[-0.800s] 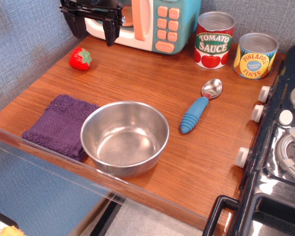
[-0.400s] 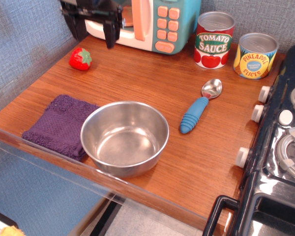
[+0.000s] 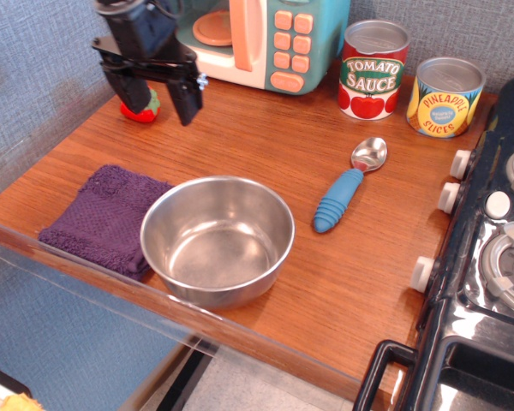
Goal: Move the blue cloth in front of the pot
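gripper [image 3: 152, 97] above the table's [image 3: 265, 137] rear left, jaws spread wide, holding nothing; blue cloth [image 3: 103, 218] lies flat at the front left edge, touching the pot's [image 3: 217, 240] left side

Toy kitchen, play microwave [image 3: 265, 38], stove knobs [image 3: 450, 197], wooden counter [image 3: 265, 145]
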`<state>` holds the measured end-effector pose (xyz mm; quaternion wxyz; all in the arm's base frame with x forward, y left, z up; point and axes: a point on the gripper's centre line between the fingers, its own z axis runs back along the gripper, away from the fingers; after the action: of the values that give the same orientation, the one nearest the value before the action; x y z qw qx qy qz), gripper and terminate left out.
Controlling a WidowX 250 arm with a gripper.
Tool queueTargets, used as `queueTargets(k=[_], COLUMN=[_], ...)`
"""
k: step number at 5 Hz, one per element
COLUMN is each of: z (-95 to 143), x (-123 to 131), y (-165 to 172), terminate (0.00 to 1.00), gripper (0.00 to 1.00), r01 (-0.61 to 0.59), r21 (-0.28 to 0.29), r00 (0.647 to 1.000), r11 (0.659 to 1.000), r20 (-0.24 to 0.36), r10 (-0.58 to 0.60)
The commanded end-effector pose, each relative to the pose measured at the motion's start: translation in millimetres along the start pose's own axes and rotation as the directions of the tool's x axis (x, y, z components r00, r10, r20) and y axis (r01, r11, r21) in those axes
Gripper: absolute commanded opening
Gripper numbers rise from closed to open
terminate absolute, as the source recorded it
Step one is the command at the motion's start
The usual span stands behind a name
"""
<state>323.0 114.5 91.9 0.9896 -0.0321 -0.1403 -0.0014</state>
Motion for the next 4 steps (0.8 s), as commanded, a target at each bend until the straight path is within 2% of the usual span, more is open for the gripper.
queueTargets(k=[1, 2, 3, 4], z=[37, 35, 23, 4], x=[-52, -75, -89, -92], y=[11, 19, 19, 14], terminate=[0.00, 0.00, 0.00, 0.00], gripper=[1.00, 1.00, 1.00, 1.00], r01=[0.083, 0.065, 0.053, 0.041], r21=[0.092, 0.127, 0.152, 0.142], r00=[0.996, 0.995, 0.992, 0.990], r11=[0.992, 0.990, 0.987, 0.989], r20=[-0.029, -0.082, -0.121, -0.138], r10=[-0.081, -0.055, -0.034, -0.021])
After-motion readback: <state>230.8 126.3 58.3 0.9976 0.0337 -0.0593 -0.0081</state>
